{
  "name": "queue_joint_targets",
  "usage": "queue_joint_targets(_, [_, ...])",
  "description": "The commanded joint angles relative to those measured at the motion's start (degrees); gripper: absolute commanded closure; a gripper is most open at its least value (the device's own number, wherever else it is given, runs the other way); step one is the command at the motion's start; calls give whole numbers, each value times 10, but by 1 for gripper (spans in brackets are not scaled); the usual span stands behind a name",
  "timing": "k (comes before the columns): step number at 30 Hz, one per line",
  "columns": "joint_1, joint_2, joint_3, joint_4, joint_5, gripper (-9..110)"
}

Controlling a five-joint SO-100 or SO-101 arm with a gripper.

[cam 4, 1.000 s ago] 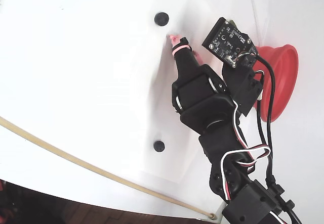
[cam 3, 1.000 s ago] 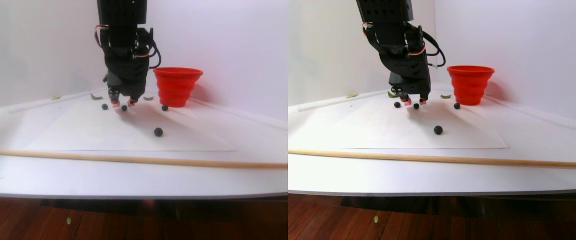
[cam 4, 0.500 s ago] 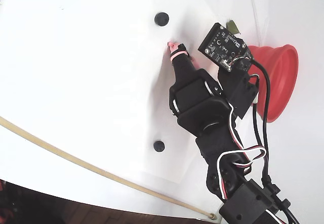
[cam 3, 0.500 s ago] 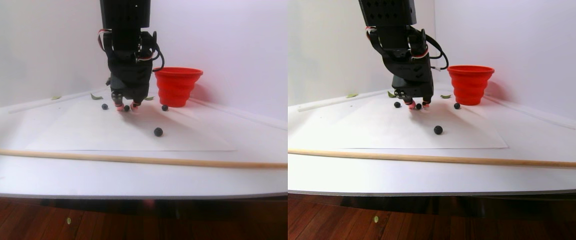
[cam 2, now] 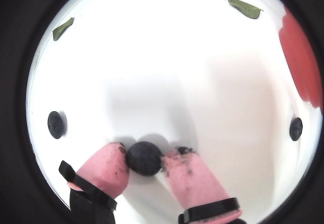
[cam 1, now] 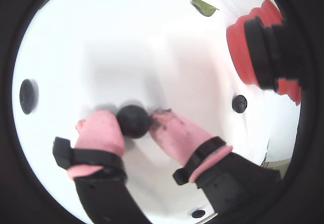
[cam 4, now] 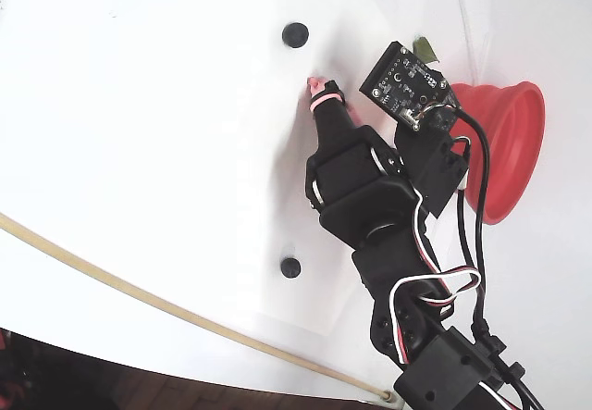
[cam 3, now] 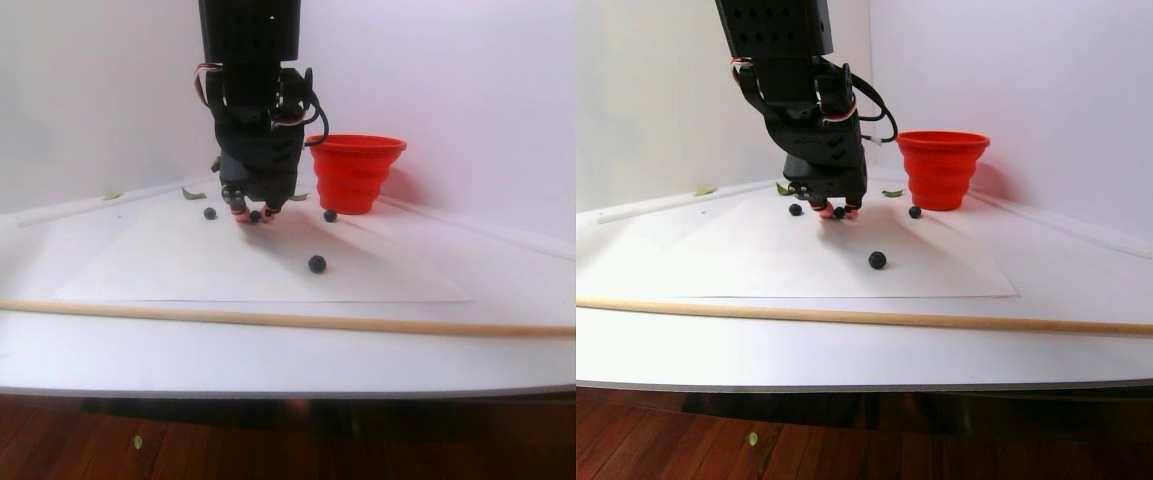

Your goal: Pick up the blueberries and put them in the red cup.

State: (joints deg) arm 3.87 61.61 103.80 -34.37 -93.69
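My gripper (cam 2: 144,159) points down at the white sheet, its pink fingertips (cam 2: 104,171) pressed against both sides of one blueberry (cam 2: 144,158). The other wrist view shows the same hold, the gripper (cam 1: 134,123) shut on the berry (cam 1: 133,120). In the stereo pair view this gripper (cam 3: 254,215) stands just left of the red cup (cam 3: 356,172). Loose blueberries lie at its left (cam 3: 210,213), by the cup (cam 3: 330,215) and nearer the front (cam 3: 317,263). The fixed view shows two loose berries (cam 4: 295,34) (cam 4: 290,267) and the cup (cam 4: 513,142), with the held berry hidden under the arm.
A long wooden rod (cam 3: 236,318) lies across the front of the table, also seen in the fixed view (cam 4: 139,294). Green leaf scraps (cam 2: 244,8) (cam 2: 63,28) lie near the back. The table's front edge (cam 3: 256,385) drops to a wooden floor.
The fingertips, spread either side of the berry a second ago, have closed onto it. The arm has barely shifted; the loose berries have not moved.
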Motion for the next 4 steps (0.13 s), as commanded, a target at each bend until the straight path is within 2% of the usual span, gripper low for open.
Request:
queue_joint_targets(1, [4, 11, -33, -11, -1, 90])
queue_joint_targets(4, [4, 10, -35, -11, -1, 90])
